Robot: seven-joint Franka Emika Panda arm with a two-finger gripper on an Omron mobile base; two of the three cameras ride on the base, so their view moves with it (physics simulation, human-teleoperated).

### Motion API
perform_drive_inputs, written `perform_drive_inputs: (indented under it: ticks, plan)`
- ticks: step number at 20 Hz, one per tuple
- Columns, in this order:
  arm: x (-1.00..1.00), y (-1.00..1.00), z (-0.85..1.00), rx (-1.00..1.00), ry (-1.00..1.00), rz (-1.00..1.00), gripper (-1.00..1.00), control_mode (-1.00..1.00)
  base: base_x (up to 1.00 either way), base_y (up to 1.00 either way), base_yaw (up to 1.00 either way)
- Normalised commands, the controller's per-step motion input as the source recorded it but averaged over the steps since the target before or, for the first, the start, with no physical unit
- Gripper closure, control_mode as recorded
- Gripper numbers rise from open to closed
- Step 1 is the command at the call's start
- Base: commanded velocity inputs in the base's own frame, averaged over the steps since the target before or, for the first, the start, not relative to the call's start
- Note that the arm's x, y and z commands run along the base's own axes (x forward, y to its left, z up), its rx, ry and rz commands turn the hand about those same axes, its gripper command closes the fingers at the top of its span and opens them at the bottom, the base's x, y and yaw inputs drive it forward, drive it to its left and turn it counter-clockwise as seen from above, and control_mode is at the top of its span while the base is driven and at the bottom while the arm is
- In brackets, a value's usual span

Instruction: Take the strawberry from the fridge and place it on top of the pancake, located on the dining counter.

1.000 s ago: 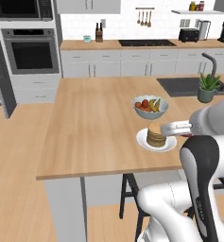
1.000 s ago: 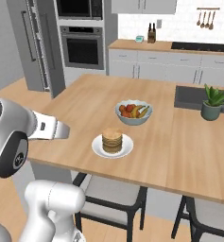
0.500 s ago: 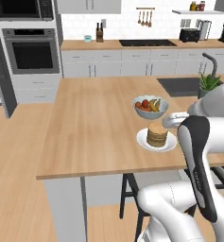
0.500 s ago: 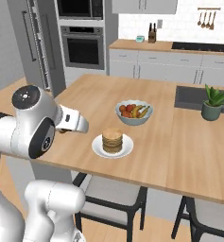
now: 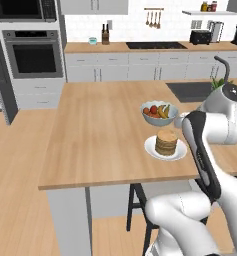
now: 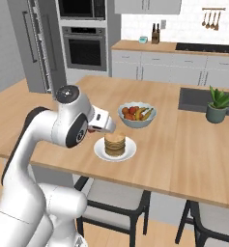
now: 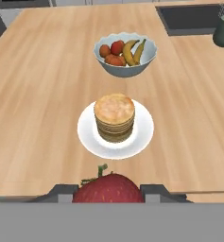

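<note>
1. Hand view, bottom centre of the frame: the strawberry (image 7: 108, 189) sits wedged between the two dark finger tips, green stem poking up, so the gripper (image 7: 108, 193) is clamped on it, jaws about half apart.
2. My guess on handling: it's tiny, light, soft and bruises easily. Side pinch across the widest part looks right, but gentle; squeeze harder and it'd mush or squirt out.
3. Just past it, mid-frame, the pancake (image 7: 114, 117) stack sits on its white plate (image 7: 87, 134) on the dining counter (image 7: 38, 94). The top looks flat-ish but small, so a rounded berry could roll off unless it's let go low and centred.
4. Further up the frame is the fruit bowl (image 7: 125, 53).
</note>
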Motion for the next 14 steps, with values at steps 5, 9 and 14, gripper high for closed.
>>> perform_drive_inputs:
  ticks: [5,9,14]
  plan:
    - [0.8,-0.08,-0.19,-0.04,0.0,-0.1,1.0,-1.0,0.0,0.0,0.0]
    - [0.57,0.0,-0.17,-0.06,0.0,-0.07,1.0,-1.0,0.0,0.0,0.0]
    - [0.33,-0.13,-0.26,0.07,0.02,0.01,1.0,-1.0,0.0,0.0,0.0]
